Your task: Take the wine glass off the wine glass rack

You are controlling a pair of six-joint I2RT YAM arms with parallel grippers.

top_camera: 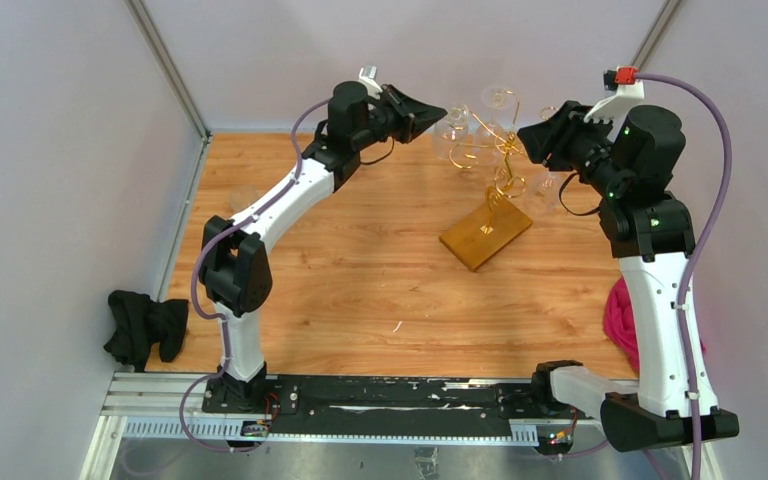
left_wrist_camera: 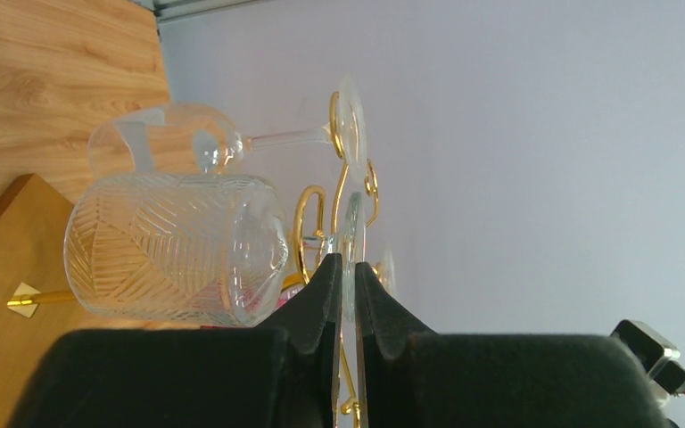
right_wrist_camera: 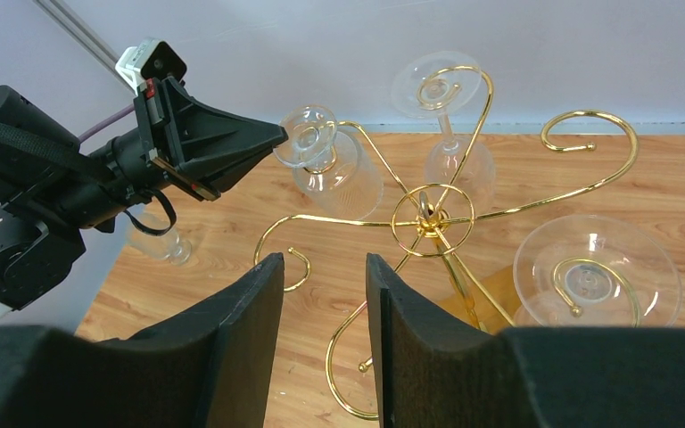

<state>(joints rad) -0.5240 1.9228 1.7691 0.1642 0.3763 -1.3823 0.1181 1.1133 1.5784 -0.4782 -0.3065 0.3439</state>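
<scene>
The gold wire wine glass rack [top_camera: 505, 165] stands on its amber base [top_camera: 485, 233] at the back of the table. A ribbed wine glass [left_wrist_camera: 169, 250] hangs bowl-down from a spiral arm on the rack's left side. My left gripper [left_wrist_camera: 346, 263] is shut on the thin edge of that glass's foot [left_wrist_camera: 351, 227]; the right wrist view shows the same pinch at the ribbed glass [right_wrist_camera: 339, 169]. My right gripper [right_wrist_camera: 324, 263] hovers open above the rack's hub [right_wrist_camera: 432, 218], with nothing between its fingers.
Two more glasses hang on the rack, one smooth [right_wrist_camera: 450, 152] at the back and one [right_wrist_camera: 596, 272] on the right. A small glass [top_camera: 243, 197] stands on the table at the left. A black cloth [top_camera: 145, 325] and a pink cloth [top_camera: 622, 320] lie at the table's sides.
</scene>
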